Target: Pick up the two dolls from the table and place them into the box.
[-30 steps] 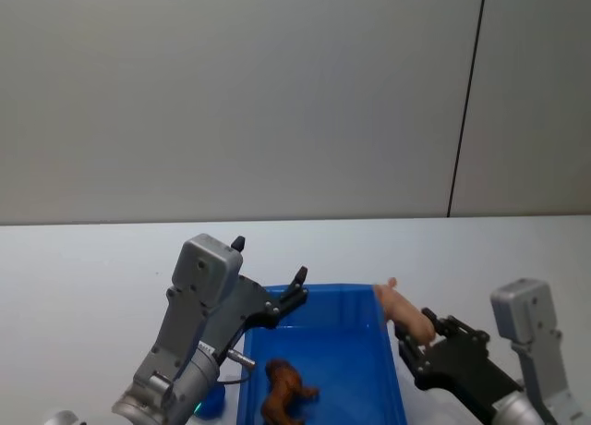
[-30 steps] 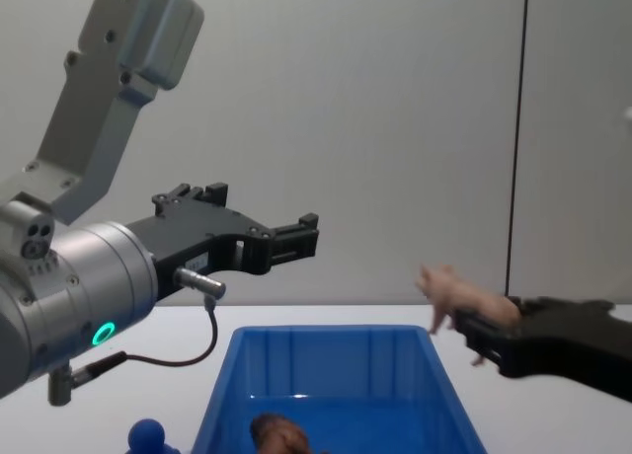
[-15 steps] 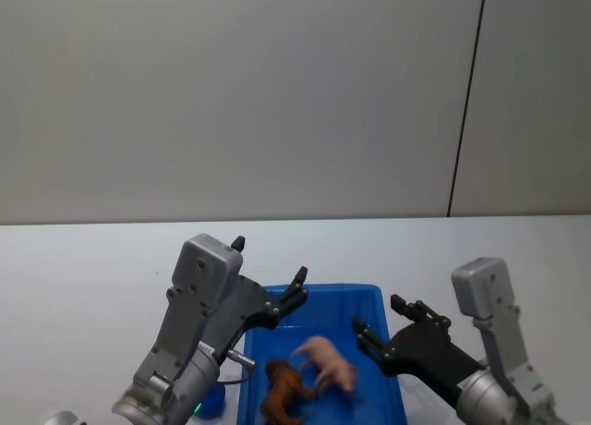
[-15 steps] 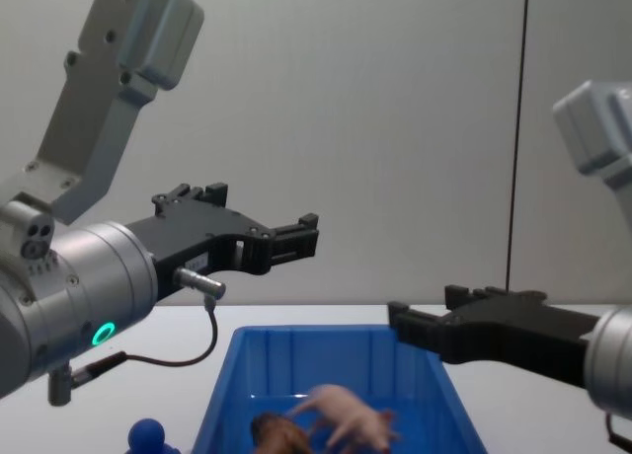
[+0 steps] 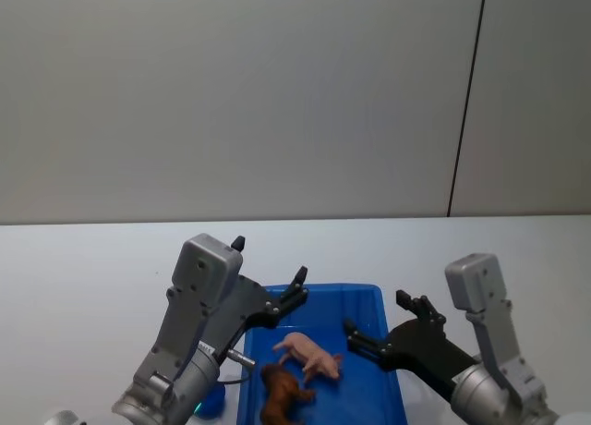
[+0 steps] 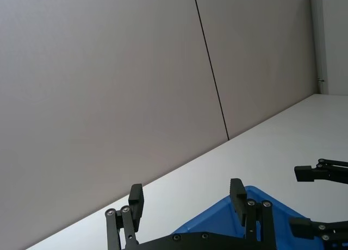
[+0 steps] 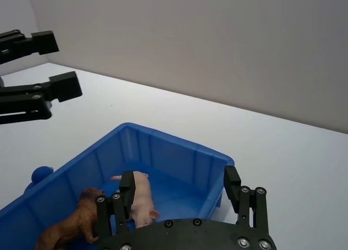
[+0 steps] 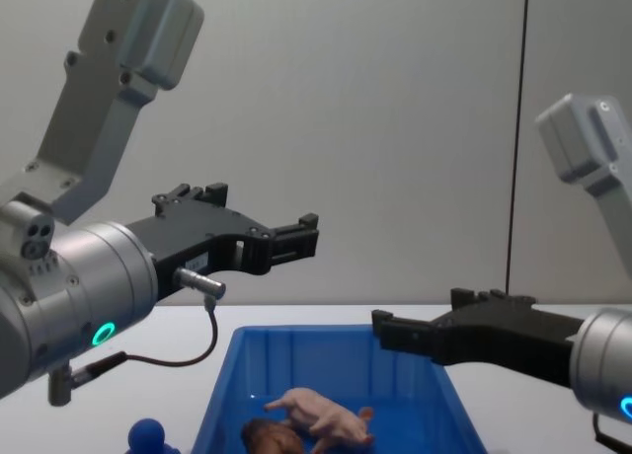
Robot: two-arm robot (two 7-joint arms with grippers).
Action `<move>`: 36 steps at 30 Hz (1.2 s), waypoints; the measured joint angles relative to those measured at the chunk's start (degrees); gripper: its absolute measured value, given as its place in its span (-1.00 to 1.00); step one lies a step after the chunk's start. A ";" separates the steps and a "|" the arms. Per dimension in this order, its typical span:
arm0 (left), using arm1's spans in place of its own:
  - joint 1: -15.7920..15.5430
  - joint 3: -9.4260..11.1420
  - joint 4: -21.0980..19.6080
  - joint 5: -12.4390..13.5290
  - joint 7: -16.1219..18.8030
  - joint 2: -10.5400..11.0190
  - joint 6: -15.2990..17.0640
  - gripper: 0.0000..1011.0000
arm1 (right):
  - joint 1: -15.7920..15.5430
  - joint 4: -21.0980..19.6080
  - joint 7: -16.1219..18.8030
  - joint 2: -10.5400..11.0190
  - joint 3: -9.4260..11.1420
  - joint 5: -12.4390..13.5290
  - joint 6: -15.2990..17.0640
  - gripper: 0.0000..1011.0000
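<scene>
My right gripper point(image 5: 376, 312) just dropped the pig point(image 5: 309, 354) by the brown doll point(image 5: 284, 394) in the box point(image 5: 323, 290), jaws released as on my left gripper point(image 5: 270, 261), so 2 dolls are in.

Head camera looks down, chest camera looks level; both share the box point(image 5: 325, 301).

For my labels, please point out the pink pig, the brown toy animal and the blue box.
pink pig point(image 5: 309, 353), head view, its body.
brown toy animal point(image 5: 280, 394), head view, its body.
blue box point(image 5: 346, 289), head view, far rim.
</scene>
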 joint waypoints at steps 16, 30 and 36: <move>0.00 0.00 0.00 0.00 0.00 0.00 0.00 0.98 | -4.33 -4.64 -6.11 2.81 1.92 2.96 -0.99 0.98; 0.07 -0.05 0.00 -0.02 -0.03 0.03 0.15 0.98 | -7.94 -8.37 -10.53 5.19 3.55 5.10 -1.96 0.98; 0.44 -0.31 -0.54 -0.59 -0.04 0.43 1.27 0.98 | -8.56 -8.96 -11.22 5.59 3.83 5.43 -2.11 0.98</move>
